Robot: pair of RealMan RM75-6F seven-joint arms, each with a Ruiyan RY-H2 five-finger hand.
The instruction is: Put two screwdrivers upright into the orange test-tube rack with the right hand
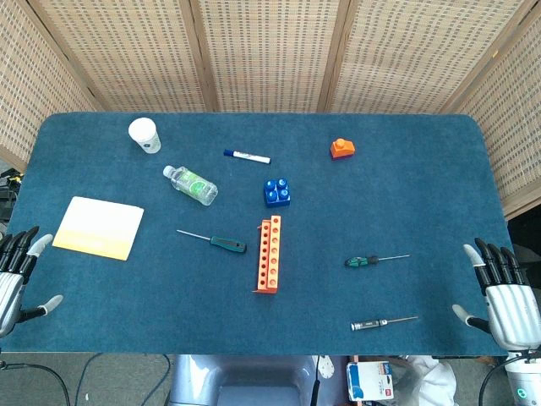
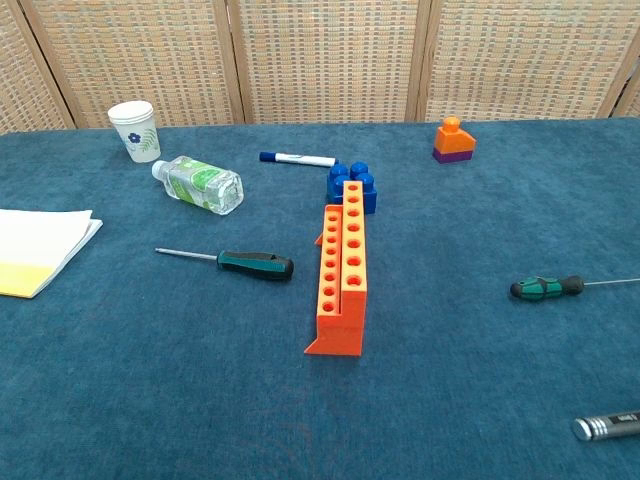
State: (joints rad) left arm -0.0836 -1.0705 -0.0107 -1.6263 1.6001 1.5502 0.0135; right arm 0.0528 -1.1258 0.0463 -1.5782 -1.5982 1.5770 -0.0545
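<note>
The orange test-tube rack stands mid-table with its holes empty. A screwdriver with a dark green handle lies to its left. A second green-handled screwdriver lies to its right. A silver-handled screwdriver lies near the front edge. My right hand is held open above the table's right front corner. My left hand is open at the left front edge, holding nothing. Neither hand shows in the chest view.
A blue toy block sits just behind the rack. A marker pen, a lying water bottle, a paper cup, an orange block and a yellow-white notepad lie around the blue table.
</note>
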